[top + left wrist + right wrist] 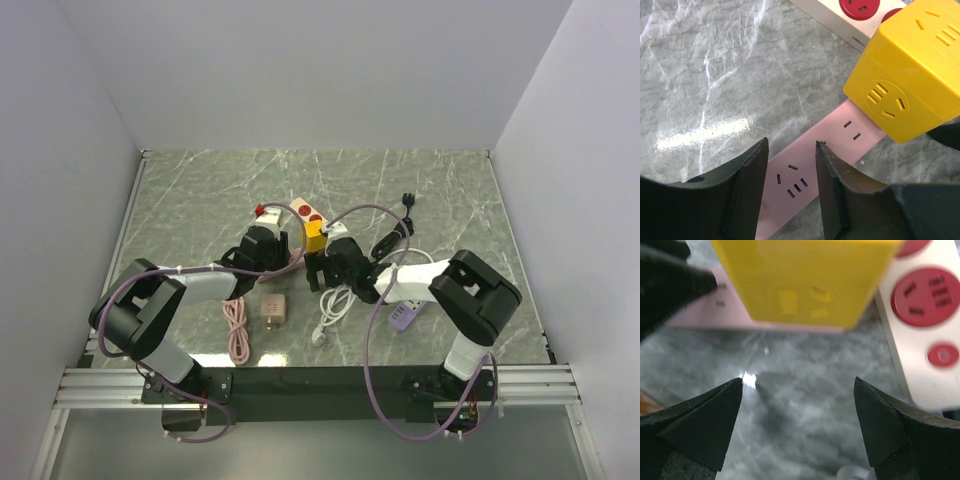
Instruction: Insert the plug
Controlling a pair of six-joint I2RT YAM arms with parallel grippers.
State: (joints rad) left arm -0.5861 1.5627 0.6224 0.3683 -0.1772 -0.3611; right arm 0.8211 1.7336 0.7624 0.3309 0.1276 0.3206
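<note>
The yellow cube plug (pixel 314 238) (pixel 910 75) (pixel 800 280) stands on the far end of a flat pink power strip (pixel 840 135) (pixel 732 317), apparently seated in it. My left gripper (pixel 285 254) (pixel 791 145) straddles this strip nearer to me. Its fingertips sit at the strip's two long edges, not yet shut on it. My right gripper (pixel 325 268) (pixel 799 382) is wide open just short of the plug, with only bare marble between its fingers.
A white power strip with red sockets (pixel 305 210) (pixel 840 15) (pixel 920 340) lies right behind the plug. A small pink adapter (pixel 272 308), a pink cable (pixel 237 335), a white cable (pixel 335 300) and a purple strip (pixel 403 317) lie near the front.
</note>
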